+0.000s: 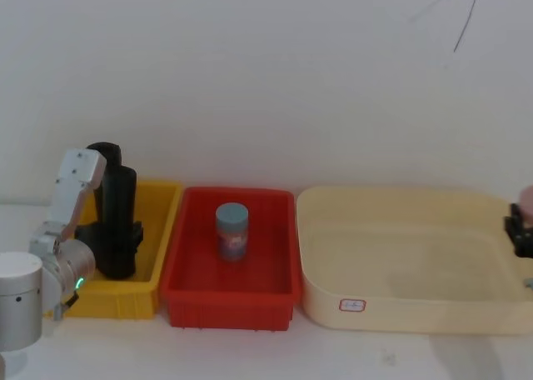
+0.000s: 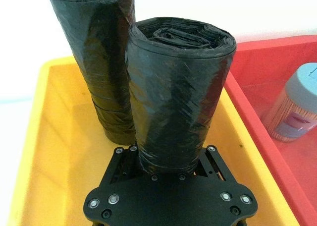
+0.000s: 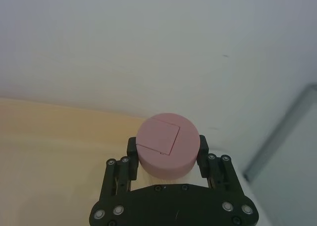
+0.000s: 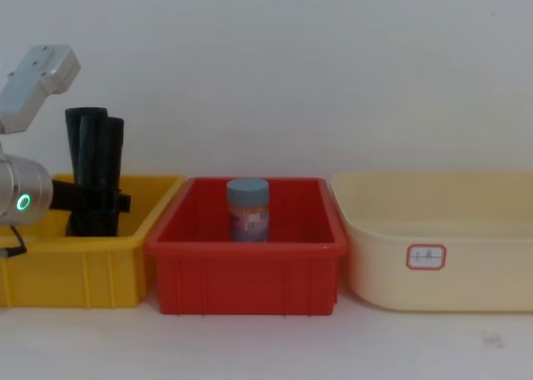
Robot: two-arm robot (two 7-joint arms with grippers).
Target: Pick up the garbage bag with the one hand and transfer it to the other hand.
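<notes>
the left gripper (image 2: 167, 159) is closed on the garbage bag (image 2: 178, 92), one black finger pressed to each side of the roll near its lower end. the roll stands upright, long axis vertical, its coiled open end facing up, inside the yellow bin (image 2: 44, 151). a second black roll (image 2: 99, 52) stands upright just behind it, the two touching or nearly so.

the left arm (image 1: 75, 188) comes in from the robot's left: the silver wrist sits low beside the bin with its green ring light (image 4: 23, 202) lit, and the gripper reaches sideways, roughly level, into the roll.

next to the yellow bin is a red bin (image 1: 191, 263) holding a blue-lidded jar (image 1: 232, 230), upright; its label carries a red mark too small to read. beyond it, a cream tub (image 1: 416, 309) bears a small red-bordered white label (image 1: 352, 305), writing illegible.

the right gripper (image 3: 167, 154) is at the tub's far right edge, fingers clamped on a pink round lid (image 3: 166, 144).
</notes>
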